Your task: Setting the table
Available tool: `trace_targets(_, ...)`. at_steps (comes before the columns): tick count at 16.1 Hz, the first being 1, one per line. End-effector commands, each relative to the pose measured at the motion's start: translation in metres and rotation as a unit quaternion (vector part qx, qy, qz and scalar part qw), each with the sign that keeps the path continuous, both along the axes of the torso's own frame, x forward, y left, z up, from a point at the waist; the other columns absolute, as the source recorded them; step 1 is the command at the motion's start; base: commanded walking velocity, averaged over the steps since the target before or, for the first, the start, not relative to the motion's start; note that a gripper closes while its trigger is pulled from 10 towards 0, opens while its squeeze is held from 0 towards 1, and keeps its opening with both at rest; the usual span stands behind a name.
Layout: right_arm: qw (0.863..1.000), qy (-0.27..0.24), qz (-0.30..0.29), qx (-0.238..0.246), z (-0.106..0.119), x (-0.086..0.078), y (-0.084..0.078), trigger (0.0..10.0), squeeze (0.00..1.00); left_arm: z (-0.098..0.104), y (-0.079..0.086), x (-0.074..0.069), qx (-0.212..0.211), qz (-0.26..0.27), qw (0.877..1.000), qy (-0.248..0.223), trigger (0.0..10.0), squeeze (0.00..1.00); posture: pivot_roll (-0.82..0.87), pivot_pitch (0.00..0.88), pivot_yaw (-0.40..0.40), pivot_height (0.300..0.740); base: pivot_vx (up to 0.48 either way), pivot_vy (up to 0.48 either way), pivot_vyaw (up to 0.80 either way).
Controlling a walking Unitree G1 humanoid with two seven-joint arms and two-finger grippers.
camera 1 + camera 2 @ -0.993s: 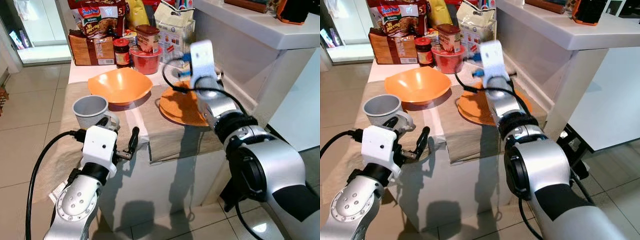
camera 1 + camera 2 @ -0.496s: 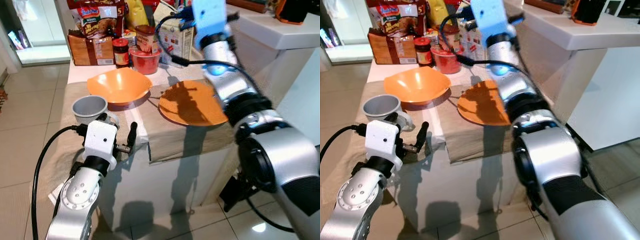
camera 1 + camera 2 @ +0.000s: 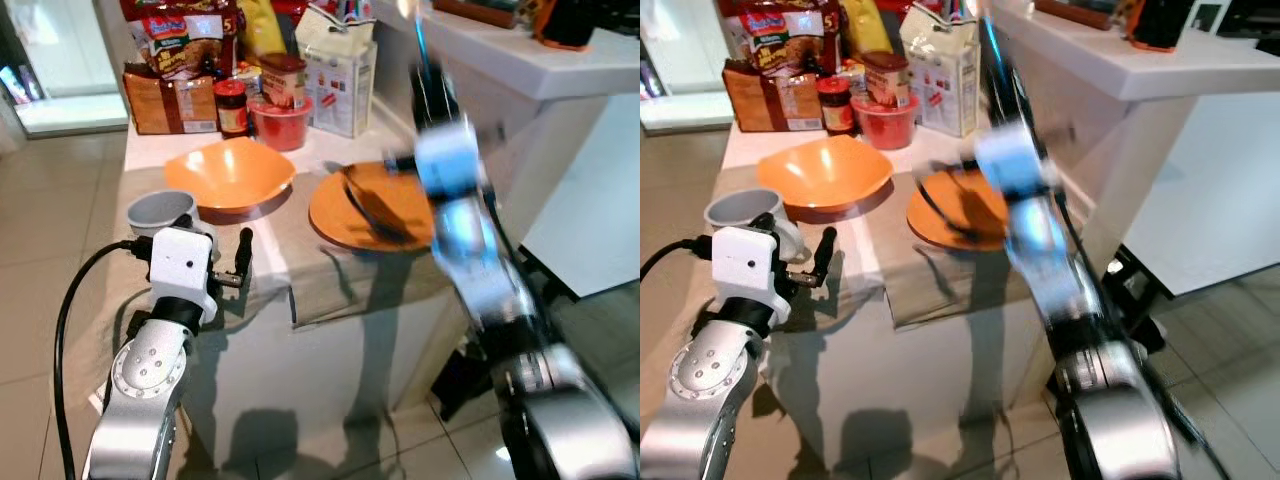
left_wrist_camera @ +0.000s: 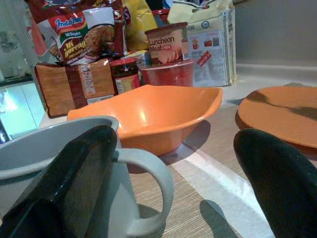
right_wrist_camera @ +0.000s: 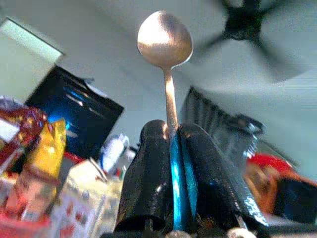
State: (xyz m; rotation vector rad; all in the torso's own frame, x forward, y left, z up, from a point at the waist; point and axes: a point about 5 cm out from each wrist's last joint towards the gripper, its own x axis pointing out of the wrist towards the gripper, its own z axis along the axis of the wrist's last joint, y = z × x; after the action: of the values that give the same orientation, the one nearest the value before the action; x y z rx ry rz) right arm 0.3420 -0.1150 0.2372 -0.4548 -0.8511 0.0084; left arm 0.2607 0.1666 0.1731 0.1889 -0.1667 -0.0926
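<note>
In the left wrist view, a red and white noodle packet (image 4: 79,30) at the upper left reads "Indomie" and "Mi goreng". A brown tin (image 4: 166,43) at top centre reads "Luncheon Meat". Print on the white carton (image 4: 212,49) is illegible.

Back of table: noodle packets (image 3: 180,40), brown carton (image 3: 172,98), red-lidded jar (image 3: 229,106), luncheon meat tin (image 4: 167,43) (upon a red tub (image 3: 279,124)), white bag (image 3: 337,68). Floor was tiled (image 3: 45,220).

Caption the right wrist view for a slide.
Right end effector clamps a metal spoon bowl-up, aimed towards the ceiling, grocery packets blurred behind.
</note>
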Motion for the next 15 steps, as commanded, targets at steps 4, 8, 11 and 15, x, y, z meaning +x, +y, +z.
trace_targets(4,0.999,0.039,-0.012,0.001,-0.029,-0.027,0.001,0.0,0.00,0.000,-0.002,0.003,-0.009,-0.007,1.000,-0.007,10.0,0.00,-0.01,0.000,-0.001,0.740,0.000,0.000,0.00)
trace_targets(8,0.995,0.098,-0.032,0.009,-0.052,-0.045,-0.009,0.0,0.00,0.003,-0.004,-0.005,-0.002,-0.029,1.000,-0.012,10.0,0.00,0.01,0.000,0.007,0.740,0.000,0.000,0.00)
trace_targets(11,0.989,0.140,-0.048,0.003,-0.073,-0.062,-0.022,0.0,0.00,-0.001,0.012,-0.020,-0.007,-0.014,1.000,0.001,10.0,0.00,0.01,0.000,0.011,0.740,0.000,0.000,0.00)
trace_targets(15,0.969,0.236,-0.068,0.039,-0.109,-0.083,-0.044,0.0,0.00,-0.017,0.033,-0.031,0.021,0.006,0.999,0.023,10.0,0.00,0.01,0.000,0.017,0.740,0.000,0.000,0.00)
